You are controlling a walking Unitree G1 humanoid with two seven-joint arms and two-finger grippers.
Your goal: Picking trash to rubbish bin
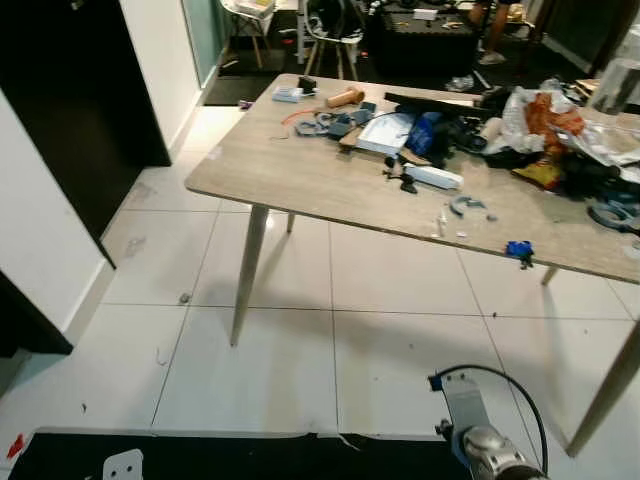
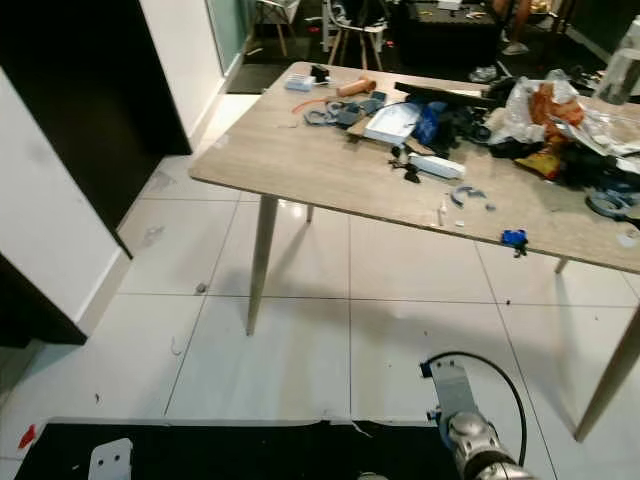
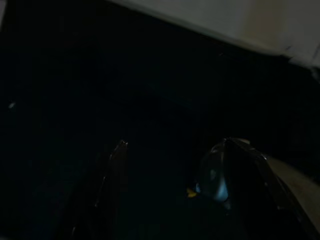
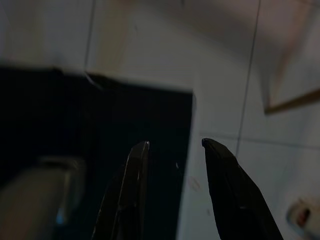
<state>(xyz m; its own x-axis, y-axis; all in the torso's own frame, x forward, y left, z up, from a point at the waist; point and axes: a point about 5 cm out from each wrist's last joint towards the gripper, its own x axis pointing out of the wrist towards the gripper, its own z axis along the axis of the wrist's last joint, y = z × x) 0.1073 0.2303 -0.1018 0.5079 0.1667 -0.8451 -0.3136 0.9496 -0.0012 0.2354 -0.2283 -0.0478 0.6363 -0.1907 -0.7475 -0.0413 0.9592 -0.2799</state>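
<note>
Wooden table [image 1: 300, 170] heaped with clutter [image 1: 540, 130]; left hand [image 3: 170, 150], right hand [image 4: 175, 145] fingers apart, empty.

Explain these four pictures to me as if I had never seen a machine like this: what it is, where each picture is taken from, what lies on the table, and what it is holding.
This is a walking humanoid robot with two arms, each ending in a claw of two long black fingers. The two wide pictures come from the twin cameras in its head, looking down at a tiled floor and a wooden table. The table bears clutter: crumpled plastic bags, a white box, a small blue piece near the front edge. The silver part at the bottom is its right arm. The two dark pictures come from wrist cameras looking along each claw. The right claw is open above the floor, holding nothing. The left claw hangs in shadow, also apart and empty.
</note>
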